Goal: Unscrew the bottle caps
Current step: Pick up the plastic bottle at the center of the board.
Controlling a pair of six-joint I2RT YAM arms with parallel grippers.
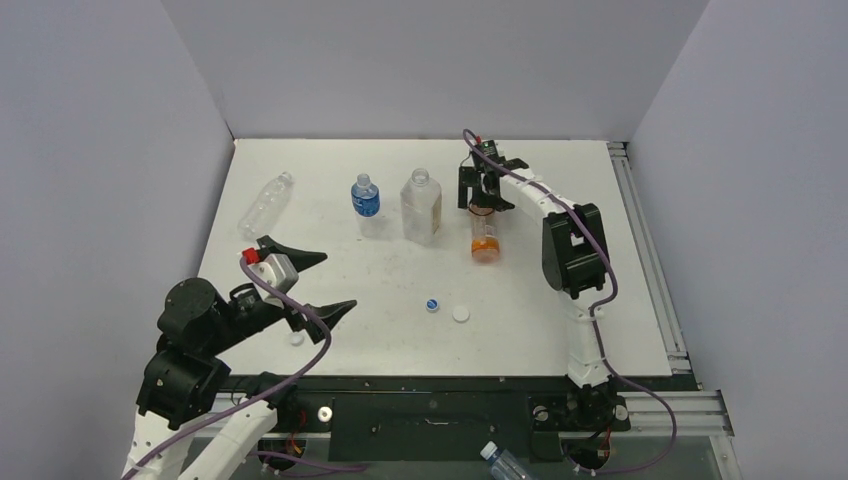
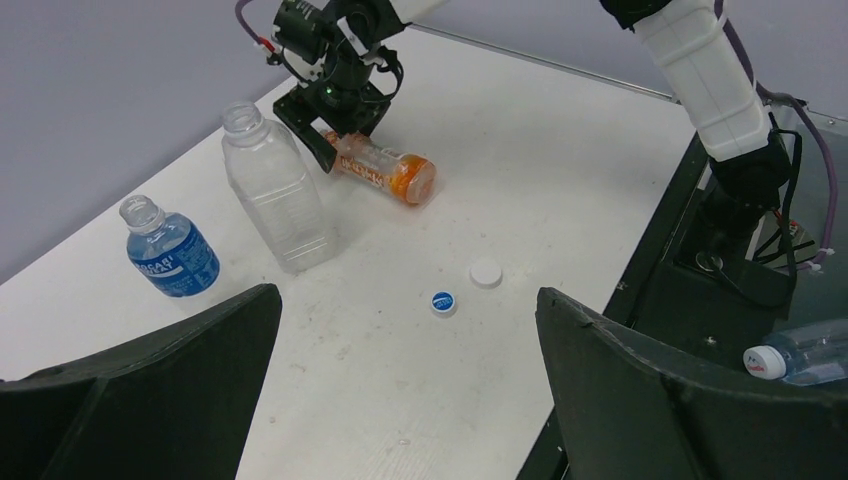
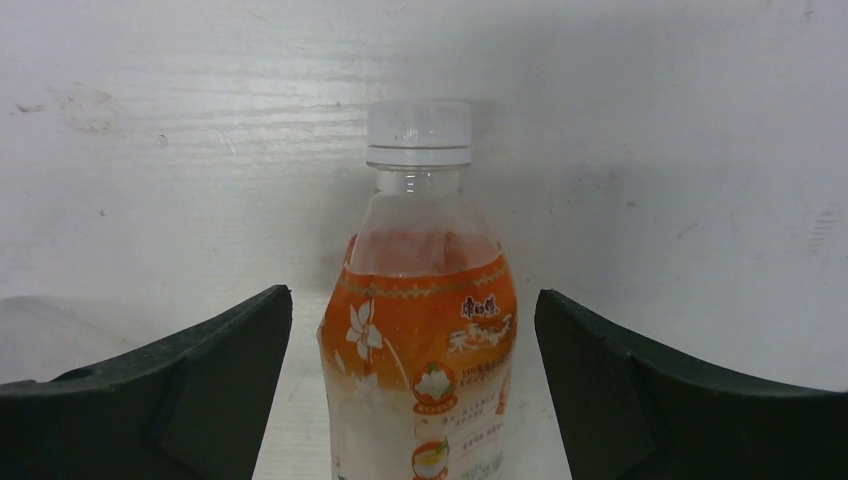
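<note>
An orange-labelled bottle [image 1: 484,240] lies on the table at the back right, and its white cap [image 3: 418,133] is still screwed on. My right gripper [image 1: 486,196] is open and straddles the bottle's upper body [image 3: 420,330], with both fingers clear of it. Two loose caps lie near the table's middle front: a blue one with a white rim [image 1: 432,305] and a white one [image 1: 460,313]. They also show in the left wrist view, blue [image 2: 443,302] and white [image 2: 485,273]. My left gripper [image 1: 312,285] is open, empty and raised at the front left.
A blue-labelled bottle [image 1: 366,197] and a clear square bottle [image 1: 421,205] stand uncapped at the back middle. A clear bottle [image 1: 265,203] lies at the back left. A small white cap [image 1: 296,339] lies near the front edge. Another bottle [image 1: 500,462] lies below the table.
</note>
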